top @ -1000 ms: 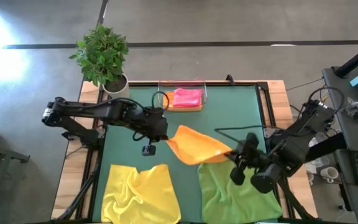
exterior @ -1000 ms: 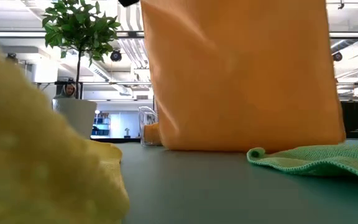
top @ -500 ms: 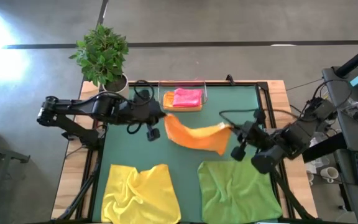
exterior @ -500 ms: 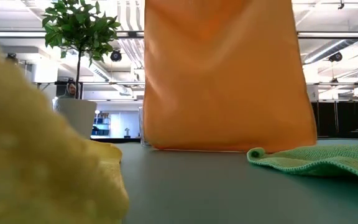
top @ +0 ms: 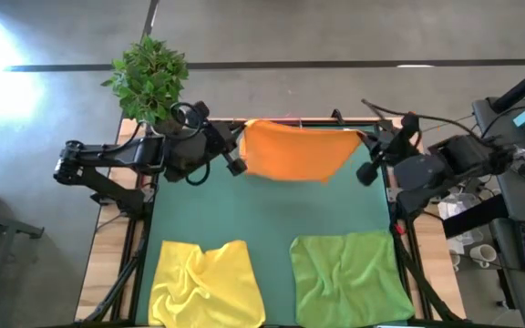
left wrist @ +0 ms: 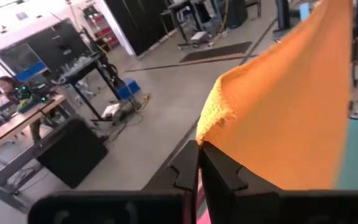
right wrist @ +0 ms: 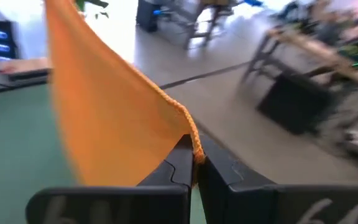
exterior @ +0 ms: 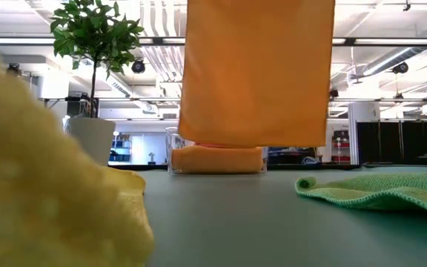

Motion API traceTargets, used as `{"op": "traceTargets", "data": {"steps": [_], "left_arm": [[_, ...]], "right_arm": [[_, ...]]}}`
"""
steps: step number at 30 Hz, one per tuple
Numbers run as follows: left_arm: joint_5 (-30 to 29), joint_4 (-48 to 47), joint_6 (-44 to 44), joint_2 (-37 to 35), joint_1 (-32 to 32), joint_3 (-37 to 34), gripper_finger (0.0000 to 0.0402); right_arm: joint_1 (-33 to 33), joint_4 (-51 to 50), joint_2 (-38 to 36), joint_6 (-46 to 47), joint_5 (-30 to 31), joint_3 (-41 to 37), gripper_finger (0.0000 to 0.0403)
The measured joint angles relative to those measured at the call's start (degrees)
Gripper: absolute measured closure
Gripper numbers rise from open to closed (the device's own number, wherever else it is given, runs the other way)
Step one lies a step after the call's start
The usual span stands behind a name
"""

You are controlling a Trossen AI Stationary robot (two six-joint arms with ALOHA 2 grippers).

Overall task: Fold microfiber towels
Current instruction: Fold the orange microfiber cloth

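my orange towel (top: 294, 150) hangs stretched between my two pincers at the far edge of the table (top: 272, 219), and from above it covers the clear tray and whatever lies in it. only the low view lets me see under its hem, where a folded orange cloth (exterior: 217, 159) sits in the tray (exterior: 173, 148); a thin pink line just above it may be a second cloth, i cannot be sure. my left pincer (left wrist: 199, 163) is clamped shut on one top corner of the towel, my right pincer (right wrist: 194, 163) is clamped shut on the other. the yellow towel (top: 206, 282) lies crumpled at the near left and is cut off by the picture's lower edge; in the low view it is only a blur filling the left side. the green towel (top: 344, 278) lies spread at the near right, also cut off below. the potted plant (top: 151, 80) stands off the far left corner.

a second ago the orange towel hung slanted over the middle of the table, low and close to the green one, and the pink cloth in the tray was in plain sight. since then both arms have carried it back and up, and it now hangs clear of the mat.

i can read no writing or label anywhere.
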Motion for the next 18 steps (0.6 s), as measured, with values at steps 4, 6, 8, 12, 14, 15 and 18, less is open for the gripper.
{"op": "traceTargets", "data": {"steps": [4, 6, 8, 12, 14, 15, 18], "left_arm": [[3.4, -3.6, -5.9, -0.3, -1.2, -0.3, 0.0401], [9.6, -6.9, -12.9, -0.3, -1.7, -0.4, 0.0401], [16.8, -10.1, -20.2, -0.1, -2.4, -0.9, 0.0401], [24.9, -13.9, -28.3, 0.8, -5.1, -3.9, 0.0401], [27.1, -14.5, -30.9, 1.1, -6.3, -5.6, 0.0401], [28.5, -14.5, -32.5, 1.1, -6.9, -6.7, 0.0401], [33.0, -14.1, -36.6, 1.1, -8.4, -10.1, 0.0401]], "right_arm": [[0.0, 3.0, -0.7, 1.0, -8.9, -0.1, 0.0394], [0.0, 4.9, 0.1, 3.5, -14.7, -0.3, 0.0394], [0.1, 6.1, 1.4, 7.6, -20.3, -1.0, 0.0394], [1.2, 5.8, 5.1, 16.0, -28.4, -3.7, 0.0394], [1.8, 5.6, 6.9, 20.3, -30.3, -5.4, 0.0394], [2.3, 5.6, 7.7, 22.8, -30.8, -6.2, 0.0394], [3.8, 5.7, 10.5, 29.9, -32.1, -8.1, 0.0394]]}}
